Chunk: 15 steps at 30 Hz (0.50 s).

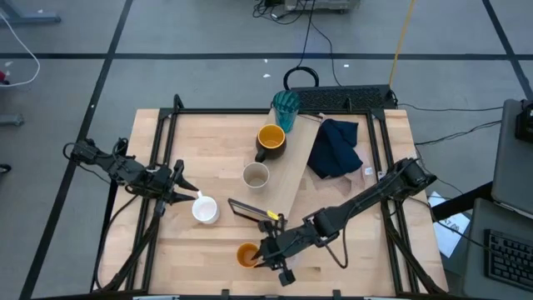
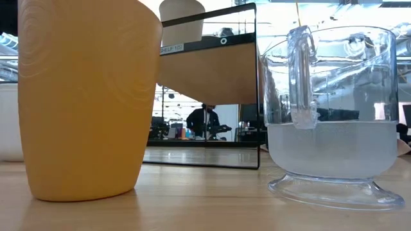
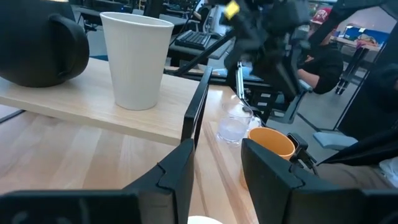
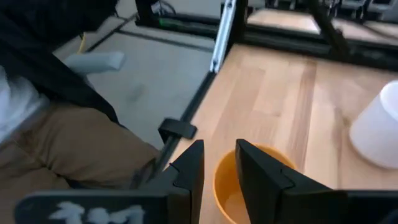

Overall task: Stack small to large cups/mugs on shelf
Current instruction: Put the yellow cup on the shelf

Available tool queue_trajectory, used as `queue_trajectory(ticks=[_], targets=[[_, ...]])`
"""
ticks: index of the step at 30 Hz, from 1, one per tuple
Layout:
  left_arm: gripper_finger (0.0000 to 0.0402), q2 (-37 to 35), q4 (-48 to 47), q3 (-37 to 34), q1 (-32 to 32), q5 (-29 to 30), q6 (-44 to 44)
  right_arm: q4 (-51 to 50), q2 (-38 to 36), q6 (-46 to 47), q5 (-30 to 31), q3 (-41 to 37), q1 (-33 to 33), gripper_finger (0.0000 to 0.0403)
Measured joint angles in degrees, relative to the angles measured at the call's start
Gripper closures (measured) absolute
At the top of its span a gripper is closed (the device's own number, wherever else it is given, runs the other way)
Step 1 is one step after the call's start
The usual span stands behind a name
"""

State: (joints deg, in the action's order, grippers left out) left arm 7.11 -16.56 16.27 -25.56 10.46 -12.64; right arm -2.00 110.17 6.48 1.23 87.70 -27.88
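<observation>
Near the front edge of the table, my right gripper [image 4: 219,150] sits over the orange cup [image 1: 246,255]. Its fingers are slightly apart and astride the rim, one outside the wall and one over the mouth, and I see no squeeze on the wall yet. The small clear glass [image 2: 331,115] stands just beside that cup. The white mug [image 1: 205,209] is to the left, with my left gripper [image 1: 190,197] right next to it, its fingers apart and holding nothing.

The shelf [image 1: 291,171] lies diagonally across the middle of the table. The beige cup [image 1: 256,175], the dark mug with yellow inside [image 1: 271,140] and the teal ribbed tumbler [image 1: 285,109] stand in a row along its left edge. A navy cloth [image 1: 336,148] lies at its right side.

I judge these to be the risks:
- A pinch on one thin wall could tip or swing the orange cup as it lifts.
- The glass is close enough that the right arm could knock it over in passing.
- The table edge is near, and a person's legs [image 4: 74,155] are just beyond it, so a dropped cup could roll off the table.
- A careless approach by the left gripper could push the white mug away.

As for writing, a small pale label [image 2: 171,48] sits on the shelf's dark end edge, but I cannot read it reliably. I can read no brand on any cup.
</observation>
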Motion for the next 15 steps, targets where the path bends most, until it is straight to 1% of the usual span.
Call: queue_trajectory(ticks=[3,5,7,10,13,15], targets=[[0.0268,0.0,0.0,0.0,0.02,0.02,-0.18,2.05,2.72,0.33,-0.02,0.0,0.34,0.0319],[0.0268,0.0,0.02,0.0,0.0,0.03,-0.49,2.13,3.96,-0.52,-1.7,0.0,0.46,0.0319],[0.0268,0.07,0.3,-0.26,0.0,0.04,-1.35,2.18,4.83,-1.27,-2.88,-0.02,0.5,0.0319],[0.0268,0.11,0.23,-1.3,0.0,0.03,-2.42,2.46,5.09,-2.47,-2.99,-0.02,0.48,0.0316],[0.0268,0.11,0.28,-3.2,0.0,0.07,-3.75,4.18,5.05,-2.6,-3.01,-0.02,0.58,0.0301],[0.0268,0.13,1.4,-4.83,0.02,0.09,-4.35,4.25,5.05,-2.56,-3.03,-0.02,0.79,0.0283]])
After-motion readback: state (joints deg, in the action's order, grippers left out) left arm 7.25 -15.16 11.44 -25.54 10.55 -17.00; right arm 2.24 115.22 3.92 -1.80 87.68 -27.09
